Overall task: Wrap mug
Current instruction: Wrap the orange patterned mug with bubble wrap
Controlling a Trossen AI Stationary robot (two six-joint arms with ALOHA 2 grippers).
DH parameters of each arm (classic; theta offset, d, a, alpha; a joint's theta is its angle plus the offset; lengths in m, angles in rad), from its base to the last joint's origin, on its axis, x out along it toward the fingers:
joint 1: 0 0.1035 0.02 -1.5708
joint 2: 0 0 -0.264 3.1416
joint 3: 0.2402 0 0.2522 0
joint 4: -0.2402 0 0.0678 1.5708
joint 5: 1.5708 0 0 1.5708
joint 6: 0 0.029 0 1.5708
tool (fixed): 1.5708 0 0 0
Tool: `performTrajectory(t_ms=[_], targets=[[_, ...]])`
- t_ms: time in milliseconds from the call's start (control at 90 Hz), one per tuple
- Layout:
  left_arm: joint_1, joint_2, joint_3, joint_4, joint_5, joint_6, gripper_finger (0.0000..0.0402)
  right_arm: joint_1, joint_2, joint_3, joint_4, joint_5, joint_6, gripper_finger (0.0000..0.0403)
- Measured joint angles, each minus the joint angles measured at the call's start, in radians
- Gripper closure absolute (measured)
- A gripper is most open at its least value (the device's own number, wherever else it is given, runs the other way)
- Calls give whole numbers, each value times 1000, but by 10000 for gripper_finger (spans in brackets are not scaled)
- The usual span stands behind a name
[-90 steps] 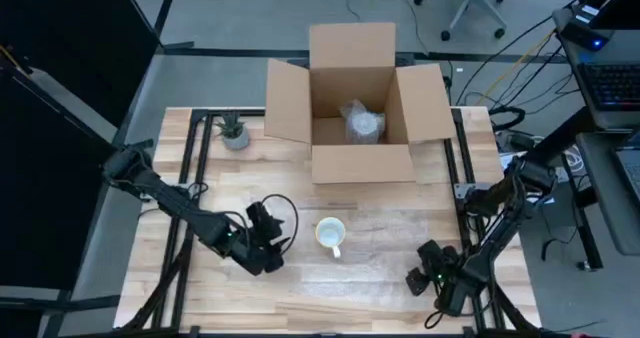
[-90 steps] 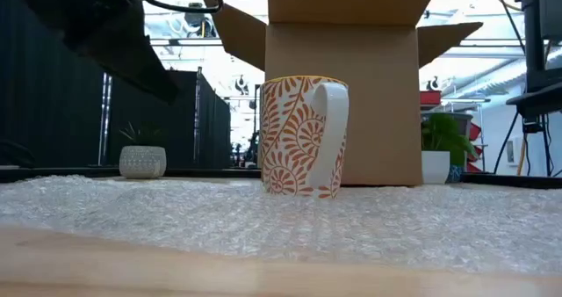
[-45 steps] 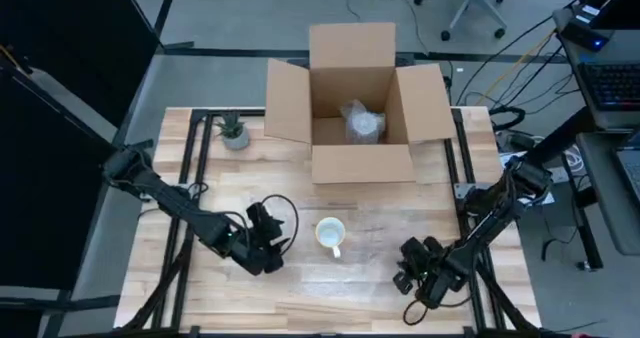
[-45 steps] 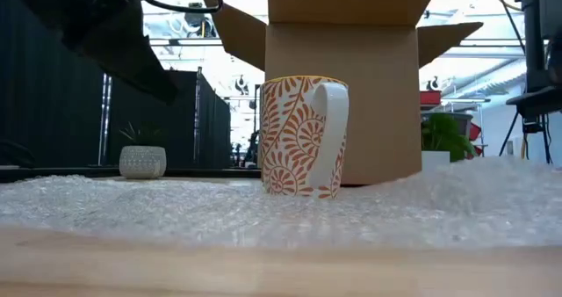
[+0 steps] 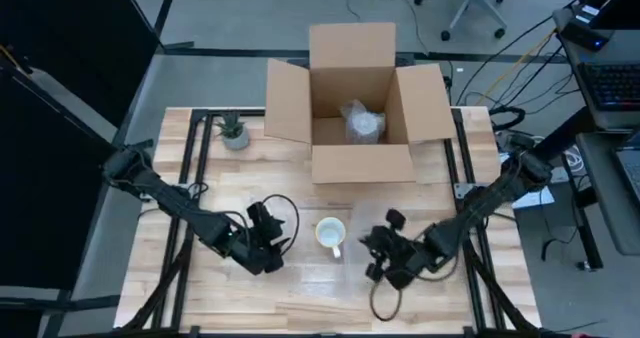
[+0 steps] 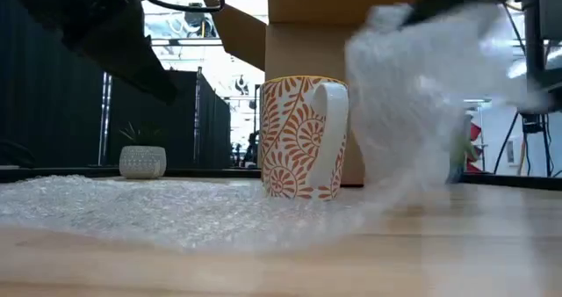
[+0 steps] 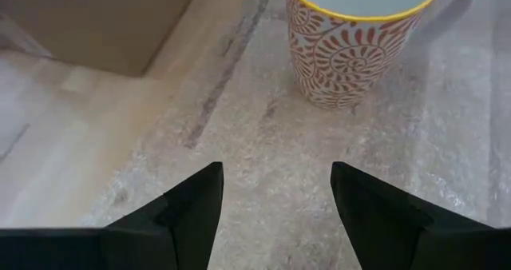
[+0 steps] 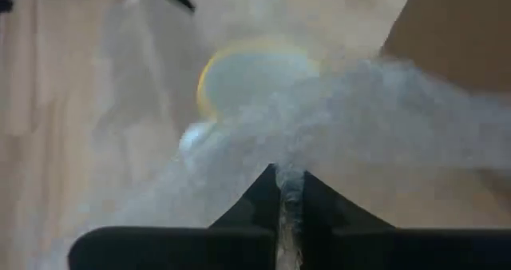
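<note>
Left tool [image 7: 271, 202] hung spread near the orange-patterned white ceramic mug [image 5: 331, 235], gripping nothing. Mug stood upright mid-bench on the clear bubble-wrap sheet [image 6: 158, 213]. My right tool [image 8: 289, 192], just beside it, was pinching the sheet's edge, lifted toward the mug. Wrap barely begun, I judged; mug uncovered. Low view showed the raised fold; the high view hardly did.
</note>
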Motion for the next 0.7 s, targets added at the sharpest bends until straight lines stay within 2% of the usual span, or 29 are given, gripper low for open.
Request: performTrajectory(t_ms=[133,344,544,700], targets=[[0,0,0,0,0,0,180,-64,0,19,78,-2,-109,402],[0,0,0,0,0,-1,180,-124,40,19,224,-12,-180,401],[0,0,1,1,0,-1,180,-179,132,18,395,-134,-268,401],[0,0,1,2,0,-2,180,-197,204,18,553,-174,-394,399]])
